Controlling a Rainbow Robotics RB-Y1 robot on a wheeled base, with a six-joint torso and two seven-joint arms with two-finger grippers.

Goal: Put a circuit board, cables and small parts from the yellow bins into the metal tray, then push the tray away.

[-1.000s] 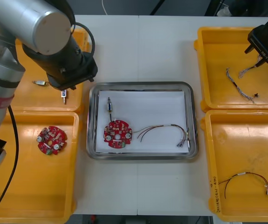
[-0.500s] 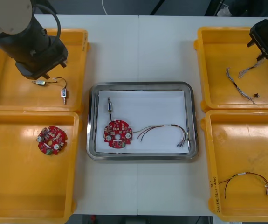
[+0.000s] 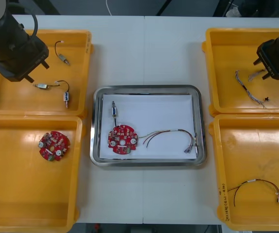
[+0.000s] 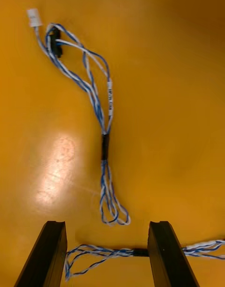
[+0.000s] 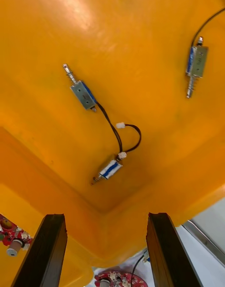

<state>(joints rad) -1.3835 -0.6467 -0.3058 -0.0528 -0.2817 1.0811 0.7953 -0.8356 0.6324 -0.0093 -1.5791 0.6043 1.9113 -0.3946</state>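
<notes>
Right gripper (image 3: 261, 69) hangs over the far-right yellow bin (image 3: 236, 48), jaws wide and empty, and this is where it could get messy. In the wrist view one twisted blue and white cable (image 4: 136, 252) runs straight across between the fingers (image 4: 159, 249), while a second blue and white bundle (image 4: 104, 142) has its loop lying just beyond them. Close here and I reckon both could come up together, or the thin strand could slip out of the pinch. Any tangle might drag over the bin wall on the way to the metal tray (image 3: 197, 97), which holds a red circuit board (image 3: 122, 139), a thin cable (image 3: 171, 132) and a small metal part (image 3: 114, 109). Left gripper (image 3: 36, 71) waits, spread and empty, above the far-left bin.
</notes>
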